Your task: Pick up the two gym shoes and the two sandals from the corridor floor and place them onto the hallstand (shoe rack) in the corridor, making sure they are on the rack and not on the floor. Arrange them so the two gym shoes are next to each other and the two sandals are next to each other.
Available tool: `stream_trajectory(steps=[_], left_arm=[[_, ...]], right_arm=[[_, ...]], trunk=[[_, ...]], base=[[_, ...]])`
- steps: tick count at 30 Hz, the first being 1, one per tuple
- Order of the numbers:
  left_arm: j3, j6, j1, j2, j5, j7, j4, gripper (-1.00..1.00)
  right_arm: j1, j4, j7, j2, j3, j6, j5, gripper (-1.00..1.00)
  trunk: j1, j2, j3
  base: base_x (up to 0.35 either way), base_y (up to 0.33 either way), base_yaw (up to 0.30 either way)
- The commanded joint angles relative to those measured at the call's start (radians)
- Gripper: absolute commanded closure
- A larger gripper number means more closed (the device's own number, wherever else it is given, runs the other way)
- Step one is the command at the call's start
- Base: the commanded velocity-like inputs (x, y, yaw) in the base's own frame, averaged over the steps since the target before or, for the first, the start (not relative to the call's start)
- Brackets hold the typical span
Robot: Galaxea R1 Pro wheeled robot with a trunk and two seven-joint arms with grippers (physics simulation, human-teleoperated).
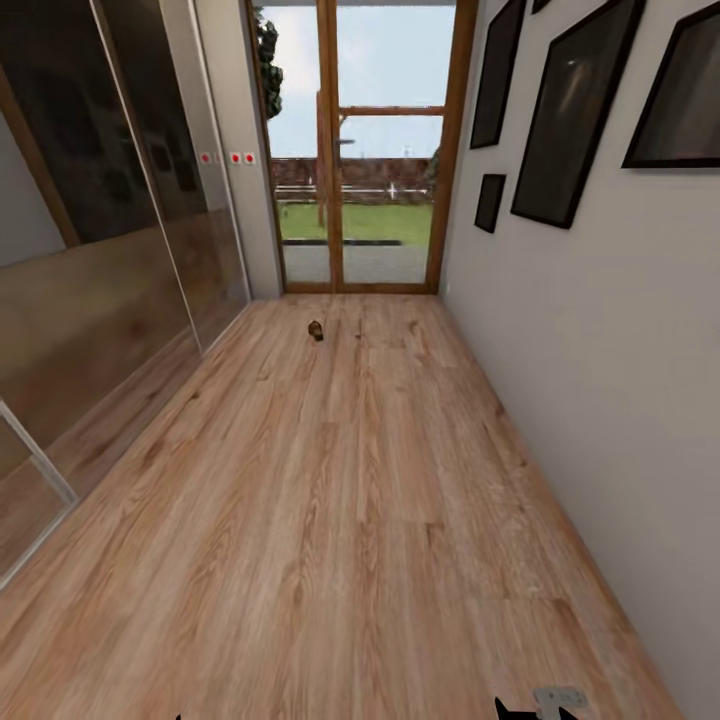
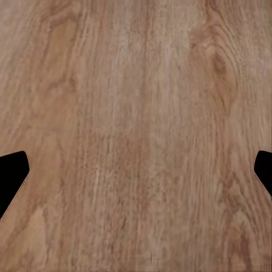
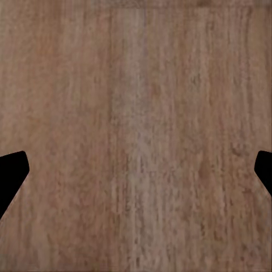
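Note:
The corridor floor of light wood planks stretches ahead of me. Far down it, near the glass door, lies a small dark brown thing; it is too small to tell whether it is a sandal. The gym shoes and the hallstand are out of view. My left gripper hangs open over bare planks, its black fingertips far apart with nothing between them. My right gripper is likewise open over bare floor. A black and grey part of my right arm pokes in at the head view's lower edge.
A mirrored sliding-door wardrobe lines the left side. A white wall with dark framed pictures runs along the right. A wood-framed glass door closes the far end, with a garden behind it.

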Motion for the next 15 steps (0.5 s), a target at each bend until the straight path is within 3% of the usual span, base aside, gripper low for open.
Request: stream_trajectory(steps=[1, 6, 15], left_arm=[[0.007, 0.001, -0.001, 0.0, 0.003, -0.01, 0.001, -1.0], [0.007, 0.001, -0.001, 0.0, 0.004, -0.01, 0.001, -1.0], [0.007, 0.001, -0.001, 0.0, 0.004, -0.01, 0.0, -1.0]], right_arm=[[-0.001, 0.001, 0.004, 0.0, 0.008, -0.003, -0.011, -1.0], [0.0, 0.001, 0.004, 0.0, 0.008, -0.003, -0.011, -1.0], [-0.001, 0.001, 0.003, 0.0, 0.008, -0.004, -0.011, -1.0]], trunk=[[0.0, 0.0, -0.001], [0.0, 0.0, -0.001], [0.0, 0.0, -0.001]], base=[[0.338, 0.0, 0.013], [0.338, 0.0, 0.075], [0.338, 0.0, 0.2]])
